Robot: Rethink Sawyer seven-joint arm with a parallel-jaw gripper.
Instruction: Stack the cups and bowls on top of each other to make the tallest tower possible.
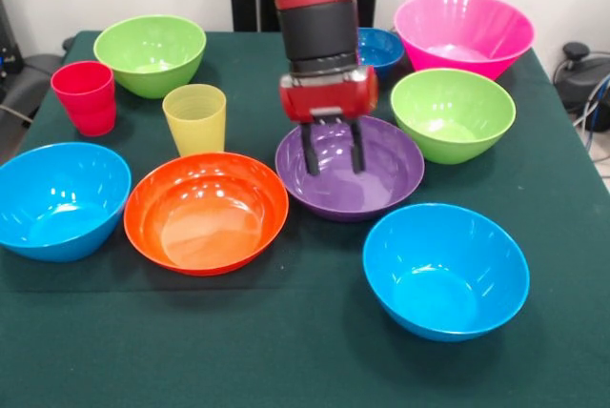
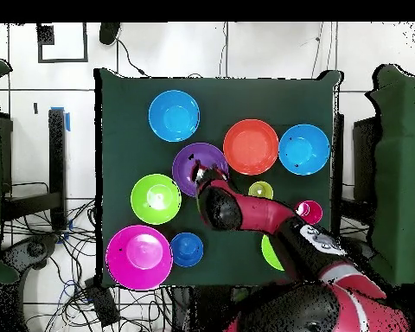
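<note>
All bowls are seen empty, glossy, round, unstacked on the green cloth (image 1: 286, 351). The purple bowl (image 1: 381, 189) sits at centre, orange bowl (image 1: 206, 212) at its 8 o'clock, ridged yellow cup (image 1: 194, 118) at 10. The gripper (image 1: 333, 153) is lowered at a tilt into the purple bowl, fingers parted, nothing held.
</note>
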